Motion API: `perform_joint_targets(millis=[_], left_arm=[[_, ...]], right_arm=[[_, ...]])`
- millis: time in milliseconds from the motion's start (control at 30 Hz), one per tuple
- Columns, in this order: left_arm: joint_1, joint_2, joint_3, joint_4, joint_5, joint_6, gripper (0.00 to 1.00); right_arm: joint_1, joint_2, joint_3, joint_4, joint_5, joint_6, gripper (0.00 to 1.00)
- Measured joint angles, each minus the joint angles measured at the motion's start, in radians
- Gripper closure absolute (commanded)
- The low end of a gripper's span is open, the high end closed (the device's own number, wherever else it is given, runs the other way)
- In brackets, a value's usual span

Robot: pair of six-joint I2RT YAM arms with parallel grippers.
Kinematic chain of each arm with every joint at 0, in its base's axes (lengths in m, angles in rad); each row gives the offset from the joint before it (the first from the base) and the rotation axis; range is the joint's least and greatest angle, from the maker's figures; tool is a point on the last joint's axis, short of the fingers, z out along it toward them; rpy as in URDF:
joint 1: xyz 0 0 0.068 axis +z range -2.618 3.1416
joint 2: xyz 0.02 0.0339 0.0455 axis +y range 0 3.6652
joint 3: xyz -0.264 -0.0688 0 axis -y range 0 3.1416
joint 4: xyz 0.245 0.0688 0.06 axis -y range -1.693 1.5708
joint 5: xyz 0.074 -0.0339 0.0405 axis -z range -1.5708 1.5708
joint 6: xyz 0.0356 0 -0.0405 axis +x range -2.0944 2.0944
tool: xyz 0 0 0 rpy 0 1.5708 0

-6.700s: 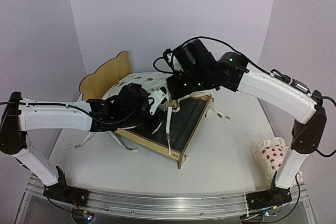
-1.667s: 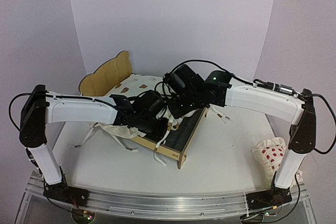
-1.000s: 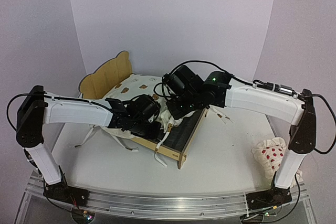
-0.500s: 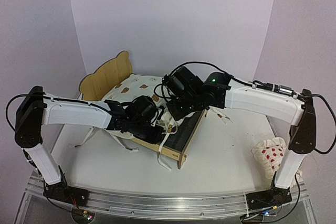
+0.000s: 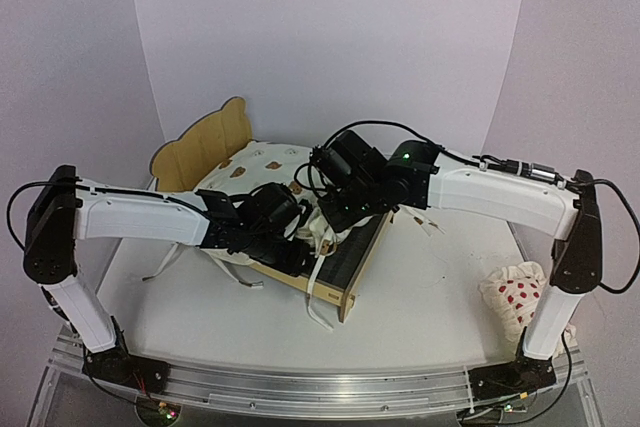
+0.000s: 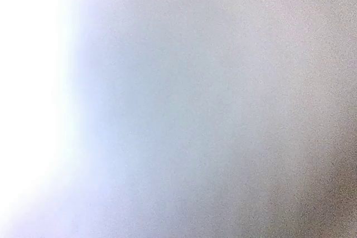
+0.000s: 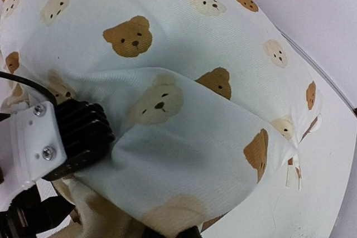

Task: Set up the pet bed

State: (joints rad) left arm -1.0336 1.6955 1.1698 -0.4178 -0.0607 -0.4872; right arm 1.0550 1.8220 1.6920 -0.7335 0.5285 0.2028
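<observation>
The pet bed (image 5: 345, 290), a light plywood frame with a bear-ear headboard (image 5: 205, 142) and a dark felt base, lies at an angle in the middle of the table. The cream bear-print cushion (image 5: 262, 160) covers its head end. My left gripper (image 5: 298, 242) is pressed into the cushion's near edge; its own view is whited out by fabric, so its jaws are hidden. My right gripper (image 5: 322, 215) reaches in from the right. In its wrist view a fold of the cushion (image 7: 184, 43) bunches up at the right gripper (image 7: 178, 232), which is shut on it. The left gripper's black body (image 7: 72, 137) sits beside that fold.
A small white pillow with red dots (image 5: 515, 297) lies at the right, next to the right arm's base. Loose cushion ties hang over the foot rail (image 5: 318, 307) and trail on the table beside the bed (image 5: 420, 217). Curved white walls surround the table.
The cushion, earlier held high over the frame, now lies lower on the bed. In the last second the left arm drew slightly toward the near left; the right arm hardly moved.
</observation>
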Motion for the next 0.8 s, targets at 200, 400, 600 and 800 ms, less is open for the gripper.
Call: perform_joint_targets(millis=[200, 400, 600, 800], left_arm=[[-0.001, -0.138, -0.031, -0.031, -0.028, -0.009, 0.3], [-0.017, -0.358, -0.113, -0.051, -0.064, -0.021, 0.3], [-0.121, -0.533, -0.301, -0.055, -0.091, -0.083, 0.32], [-0.239, -0.511, -0.51, 0.085, -0.121, -0.12, 0.32]], right_arm=[[0.0, -0.007, 0.0, 0.0, 0.0, 0.0, 1.0], [0.0, -0.014, 0.0, 0.001, 0.0, 0.0, 1.0], [0.0, -0.027, -0.015, 0.004, 0.0, 0.0, 1.0], [0.0, -0.033, -0.017, 0.007, -0.001, 0.0, 1.0]])
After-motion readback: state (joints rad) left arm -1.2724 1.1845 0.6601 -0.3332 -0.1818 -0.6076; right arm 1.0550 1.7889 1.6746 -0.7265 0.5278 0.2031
